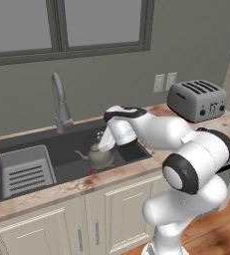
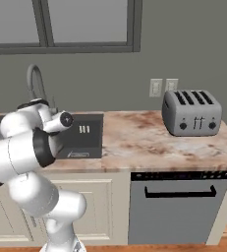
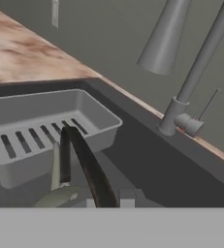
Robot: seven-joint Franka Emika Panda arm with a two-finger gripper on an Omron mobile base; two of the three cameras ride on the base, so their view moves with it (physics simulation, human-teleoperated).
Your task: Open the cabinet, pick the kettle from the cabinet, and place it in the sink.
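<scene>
The grey-green kettle is low inside the dark sink, right of the middle, its spout pointing left. My gripper reaches down onto it from above and is shut on the thin arched handle. In the hand view the dark handle runs up between my fingertips, and the gripper sits just over the kettle's body. My arm covers most of the sink in the right base view. The cabinet is in view.
A light grey slotted rack fills the sink's left end. The tall arched faucet stands behind the basin. A silver toaster sits on the marble counter to the right, above a dishwasher.
</scene>
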